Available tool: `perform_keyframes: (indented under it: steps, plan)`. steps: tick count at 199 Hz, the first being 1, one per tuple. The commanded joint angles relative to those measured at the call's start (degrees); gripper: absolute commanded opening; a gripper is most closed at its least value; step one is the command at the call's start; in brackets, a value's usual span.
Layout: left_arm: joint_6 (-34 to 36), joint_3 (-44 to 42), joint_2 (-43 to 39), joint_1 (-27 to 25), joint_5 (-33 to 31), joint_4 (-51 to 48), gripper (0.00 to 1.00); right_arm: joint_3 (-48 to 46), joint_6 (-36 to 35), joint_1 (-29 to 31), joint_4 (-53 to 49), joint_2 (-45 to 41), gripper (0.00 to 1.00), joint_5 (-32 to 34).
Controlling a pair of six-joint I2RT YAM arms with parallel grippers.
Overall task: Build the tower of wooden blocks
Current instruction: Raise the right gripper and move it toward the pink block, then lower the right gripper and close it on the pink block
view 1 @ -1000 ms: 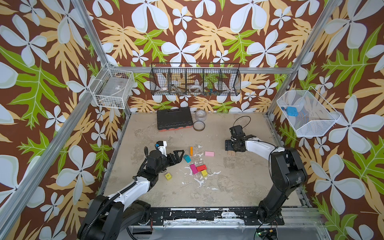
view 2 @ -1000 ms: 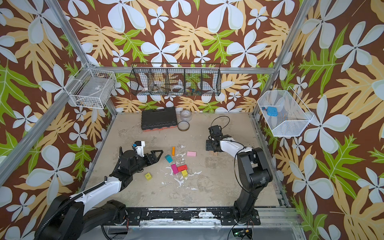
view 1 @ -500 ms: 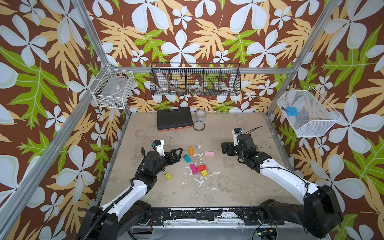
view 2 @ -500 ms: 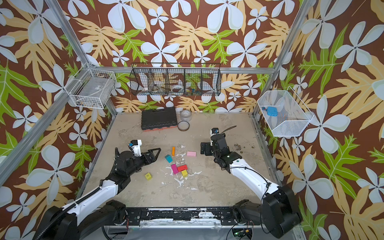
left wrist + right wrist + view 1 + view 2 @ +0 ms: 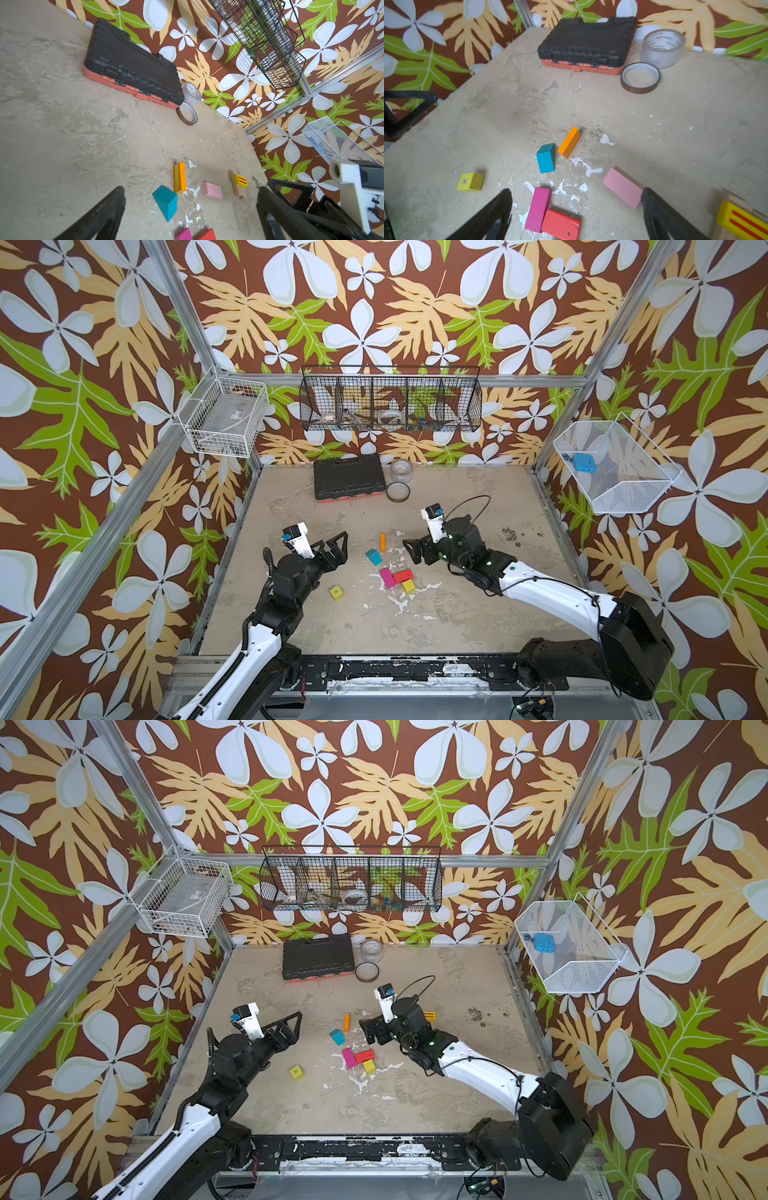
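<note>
Since the earlier frame the right arm has been swung in from the right edge toward the middle of the table, and the right gripper (image 5: 412, 551) is now held high above the scattered wood blocks (image 5: 364, 1056). The left gripper (image 5: 340, 549) is found nearly where it was. Both claws are spread wide and nothing is gripped.

Between them, on the worn beige table (image 5: 457, 614), the blocks are laid loose. A teal wooden wedge (image 5: 373, 556) is just beside an orange wooden plank (image 5: 382, 541). A magenta wooden cuboid (image 5: 387, 577) is touching a red wooden cuboid (image 5: 403, 575), and a small plain yellow cube (image 5: 408, 585) is just beside the red one. A yellow cube marked with a cross (image 5: 337, 593) is set apart, nearer the left gripper.

In the right wrist view a pale pink wooden cuboid (image 5: 623, 188) is seen with one end at a fingertip of the right gripper. In the left wrist view a yellow block with red stripes (image 5: 240, 180) is seen lying on a plain tan plank (image 5: 239, 192). A black plastic tool case (image 5: 347, 479) is set at the far edge.
</note>
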Motion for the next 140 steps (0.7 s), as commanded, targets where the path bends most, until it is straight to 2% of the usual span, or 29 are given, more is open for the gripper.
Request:
perform_keyframes:
  steps: [1,42,80,101,140]
  plan:
    - [1.3,-0.2,0.8,0.0,-1.0,2.8,1.00,4.0,-0.9,0.7,-2.3,7.0,0.92,2.6]
    - [1.0,1.0,6.2,0.0,0.7,3.3,1.00,12.6,-1.2,0.7,-8.5,20.5,0.83,4.0]
    - [0.8,1.1,6.6,0.0,1.2,3.8,1.00,13.2,0.1,0.6,-10.8,21.2,0.82,9.8]
    - [0.6,0.7,6.3,0.0,1.4,4.5,1.00,15.9,3.1,-0.9,-16.1,23.7,0.82,14.5]
    - [0.3,0.5,7.6,-0.1,2.3,5.5,1.00,19.6,5.5,-2.4,-21.0,28.5,0.83,16.0]
